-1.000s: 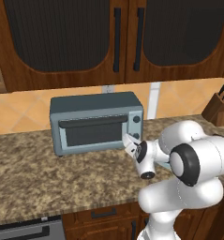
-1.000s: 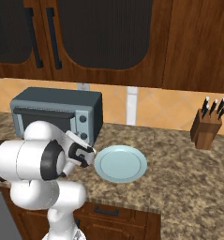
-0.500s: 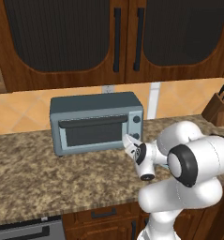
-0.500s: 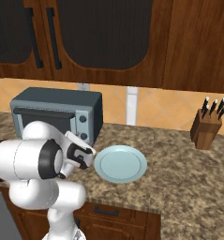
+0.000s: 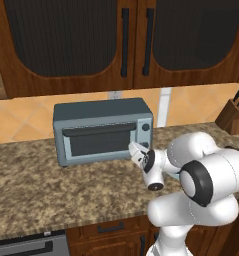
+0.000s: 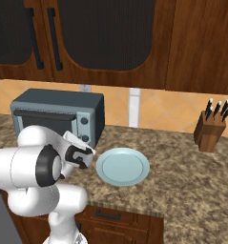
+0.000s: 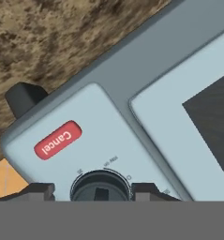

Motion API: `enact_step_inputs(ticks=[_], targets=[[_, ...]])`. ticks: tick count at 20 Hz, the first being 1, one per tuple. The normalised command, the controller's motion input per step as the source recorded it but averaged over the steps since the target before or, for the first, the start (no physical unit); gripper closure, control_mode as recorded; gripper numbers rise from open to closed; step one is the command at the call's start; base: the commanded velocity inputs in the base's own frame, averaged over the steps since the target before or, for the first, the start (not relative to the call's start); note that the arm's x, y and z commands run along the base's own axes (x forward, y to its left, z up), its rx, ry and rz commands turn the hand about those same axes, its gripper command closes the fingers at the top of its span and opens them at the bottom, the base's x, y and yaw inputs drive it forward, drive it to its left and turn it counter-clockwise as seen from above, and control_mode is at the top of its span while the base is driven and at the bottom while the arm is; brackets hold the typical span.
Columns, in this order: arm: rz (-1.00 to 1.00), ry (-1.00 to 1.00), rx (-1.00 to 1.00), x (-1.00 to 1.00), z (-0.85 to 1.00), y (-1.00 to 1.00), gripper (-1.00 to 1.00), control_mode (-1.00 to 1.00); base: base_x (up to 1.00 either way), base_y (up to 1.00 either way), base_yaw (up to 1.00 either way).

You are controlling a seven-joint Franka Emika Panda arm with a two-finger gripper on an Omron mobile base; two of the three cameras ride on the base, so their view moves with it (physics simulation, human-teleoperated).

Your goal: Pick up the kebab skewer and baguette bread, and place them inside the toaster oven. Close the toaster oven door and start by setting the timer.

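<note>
The grey-blue toaster oven (image 5: 98, 127) (image 6: 53, 107) stands at the back of the counter, and its door (image 5: 98, 142) (image 7: 197, 108) is closed with the dark window facing out. My gripper (image 5: 136, 150) (image 6: 73, 139) (image 7: 93, 191) is right against the oven's knob panel. In the hand view a dark round timer knob (image 7: 100, 187) sits between my two fingertips (image 7: 38, 190), with a narrow gap still showing on the left side. A red Cancel button (image 7: 58, 139) lies just beyond the knob. The kebab skewer and the baguette bread are out of view.
A pale blue plate (image 6: 122, 166) lies on the speckled counter to the right of the oven, close to my arm. A wooden knife block (image 6: 211, 128) (image 5: 233, 112) stands further right by the wall. Dark wood cabinets hang above the oven.
My fingers have drawn in from wide apart to close around the knob. The hand has barely shifted at the panel, and the oven has stayed put.
</note>
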Motion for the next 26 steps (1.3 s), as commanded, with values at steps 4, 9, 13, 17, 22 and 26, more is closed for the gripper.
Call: enact_step_inputs(ticks=[4,9,13,17,22,26], targets=[[0.00,0.00,0.00,0.00,0.42,0.00,1.00,-1.00,0.00,0.00,0.00],[0.00,0.01,0.00,0.00,0.52,0.00,1.00,-1.00,0.00,0.00,0.00],[0.00,0.06,0.00,0.00,0.41,0.00,1.00,-1.00,0.00,0.00,0.00],[0.00,0.07,0.01,0.00,0.24,0.00,1.00,-1.00,0.00,0.00,0.00],[0.00,0.00,0.14,0.00,0.15,0.00,1.00,-1.00,0.00,0.00,0.00],[0.00,0.00,0.24,0.00,0.06,0.00,1.00,-1.00,0.00,0.00,0.00]])
